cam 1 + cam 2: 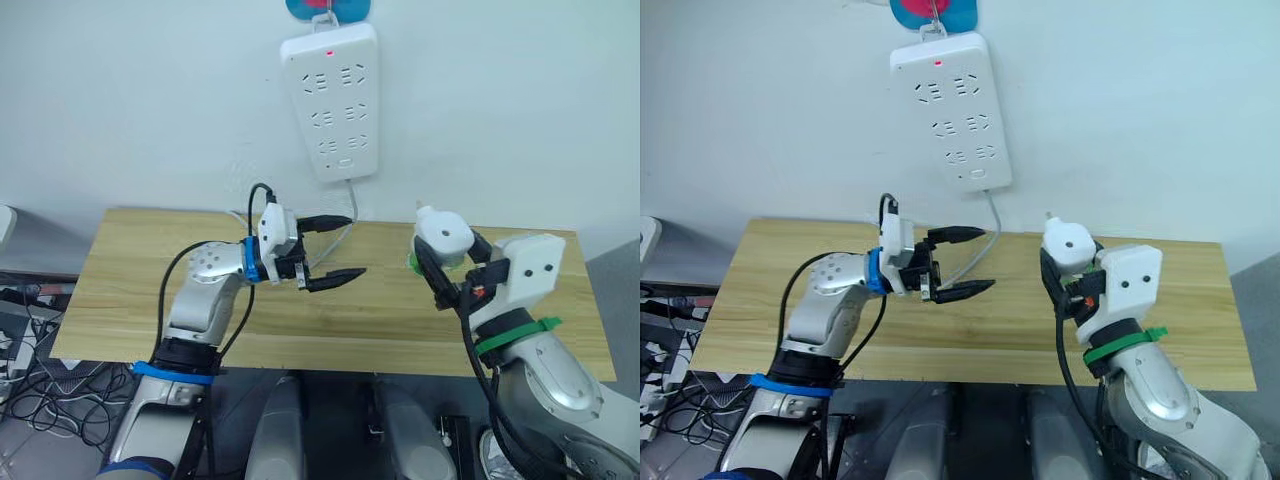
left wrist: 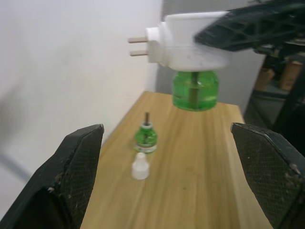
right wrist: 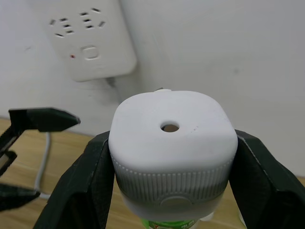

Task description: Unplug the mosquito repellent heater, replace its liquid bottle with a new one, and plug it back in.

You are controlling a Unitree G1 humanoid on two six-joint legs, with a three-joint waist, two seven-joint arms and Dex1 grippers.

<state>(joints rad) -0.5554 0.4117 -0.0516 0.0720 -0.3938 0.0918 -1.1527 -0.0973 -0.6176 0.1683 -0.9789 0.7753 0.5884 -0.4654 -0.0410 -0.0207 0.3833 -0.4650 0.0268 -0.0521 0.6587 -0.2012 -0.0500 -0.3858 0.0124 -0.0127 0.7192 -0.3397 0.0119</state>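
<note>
My right gripper (image 1: 447, 258) is shut on the mosquito repellent heater (image 1: 443, 233), a white rounded unit held above the right part of the table, its centre hole up. A green liquid bottle (image 2: 194, 90) hangs screwed under the heater (image 2: 188, 45), whose two prongs point toward the wall. A second small green bottle (image 2: 146, 137) with a bare wick stands on the table, a white cap (image 2: 140, 166) beside it. My left gripper (image 1: 355, 245) hovers open over the table's middle, its fingers (image 2: 71, 181) wide apart and pointing at the heater.
A long white power strip (image 1: 330, 100) hangs on the wall above the wooden table (image 1: 150, 300), its red light on and its cable dropping to the tabletop behind my left gripper. Cables lie on the floor at the left.
</note>
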